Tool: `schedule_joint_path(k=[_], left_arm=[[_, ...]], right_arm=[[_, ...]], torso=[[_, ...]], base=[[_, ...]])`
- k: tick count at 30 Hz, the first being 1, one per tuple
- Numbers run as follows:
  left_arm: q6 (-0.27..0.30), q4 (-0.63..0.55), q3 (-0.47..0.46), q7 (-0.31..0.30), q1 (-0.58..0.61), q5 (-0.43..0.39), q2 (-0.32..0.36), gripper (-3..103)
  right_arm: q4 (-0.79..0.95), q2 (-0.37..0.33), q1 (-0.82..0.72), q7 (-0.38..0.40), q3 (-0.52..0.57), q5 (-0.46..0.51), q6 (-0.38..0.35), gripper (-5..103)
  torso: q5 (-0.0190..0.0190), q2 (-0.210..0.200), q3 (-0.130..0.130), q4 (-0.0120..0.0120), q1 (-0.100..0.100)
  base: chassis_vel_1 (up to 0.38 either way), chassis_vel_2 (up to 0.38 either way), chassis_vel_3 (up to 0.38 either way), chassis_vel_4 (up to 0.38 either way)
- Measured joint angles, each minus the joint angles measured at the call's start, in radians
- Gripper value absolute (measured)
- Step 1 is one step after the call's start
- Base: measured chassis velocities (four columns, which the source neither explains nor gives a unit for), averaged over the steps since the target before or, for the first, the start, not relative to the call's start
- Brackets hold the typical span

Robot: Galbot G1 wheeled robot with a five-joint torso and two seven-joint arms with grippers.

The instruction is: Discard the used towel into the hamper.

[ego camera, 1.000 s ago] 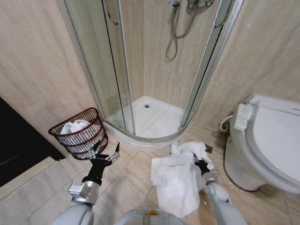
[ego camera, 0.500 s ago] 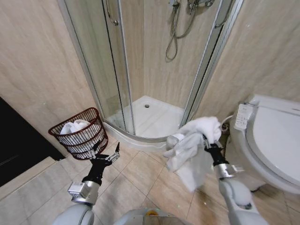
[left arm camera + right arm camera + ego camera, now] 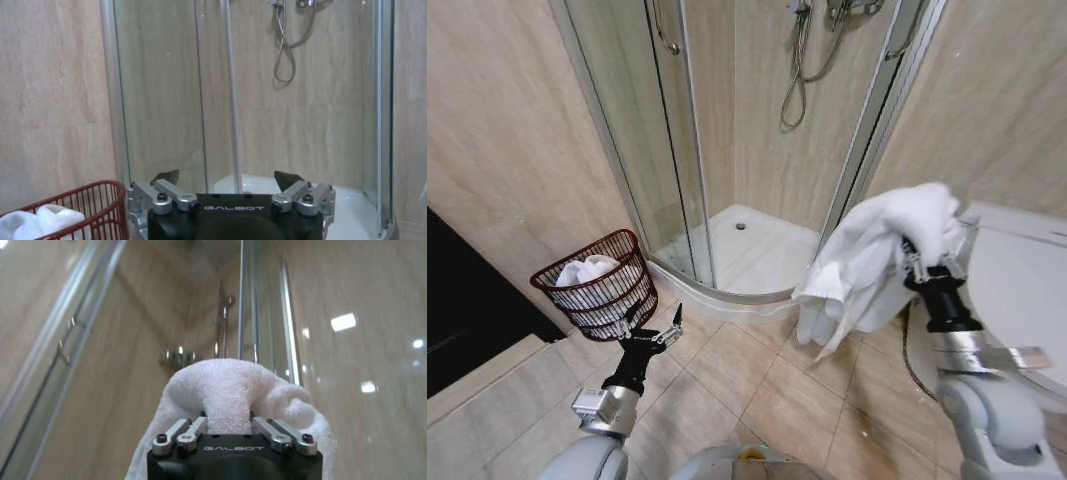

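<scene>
Towel (image 3: 877,255) hangs gripped in the raised right claw (image 3: 924,262), seemingly clear of the toilet (image 3: 1017,300); left claw (image 3: 649,326) open beside hamper (image 3: 597,285)

The left gripper (image 3: 227,182) sits at the bottom centre of the frame, its jaws spread apart with nothing between them. At the lower left corner stands the hamper (image 3: 100,202), a dark red wire basket, with a white towel (image 3: 40,222) lying inside it. Behind them, the glass shower door (image 3: 173,90) fills the middle of the frame, a tiled wall (image 3: 50,100) to its left. A shower hose (image 3: 285,45) hangs at the upper right, above the white shower tray (image 3: 347,205).
</scene>
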Motion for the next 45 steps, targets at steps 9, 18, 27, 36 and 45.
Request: schedule_joint_path(k=[9, 18, 27, 36, 45], left_arm=[[0.0, 0.0, 0.0, 0.0, 0.0, 0.0, 0.0, 93], [0.0, 0.0, 0.0, 0.0, 0.0, 0.0, 0.0, 93], [0.0, 0.0, 0.0, 0.0, 0.0, 0.0, 0.0, 93], [0.0, 0.0, 0.0, 0.0, 0.0, 0.0, 0.0, 93], [0.0, 0.0, 0.0, 0.0, 0.0, 0.0, 0.0, 93]], right_arm=[[0.097, -0.04, -0.006, 0.032, 0.087, 0.076, 0.0, 20], [0.098, -0.071, -0.005, 0.046, 0.16, 0.107, -0.001, 20], [0.094, -0.072, -0.009, 0.057, 0.187, 0.116, -0.001, 20], [0.091, -0.082, -0.007, 0.057, 0.203, 0.128, 0.009, 20], [0.09, -0.091, 0.002, 0.059, 0.231, 0.152, 0.011, 20]], torso=[[-0.0001, 0.002, 0.002, 0.0, 0.0], [0.0001, 0.034, 0.026, -0.0001, 0.006], [0.0001, 0.067, 0.051, -0.0001, 0.016], [0.0, 0.108, 0.08, 0.0, 0.027], [0.0, 0.15, 0.109, -0.0001, 0.04]], base=[[0.0, 0.0, 0.0, 0.0], [0.0, 0.0, 0.0, 0.0], [0.0, 0.0, 0.0, 0.0], [0.0, 0.0, 0.0, 0.0], [0.0, 0.0, 0.0, 0.0]])
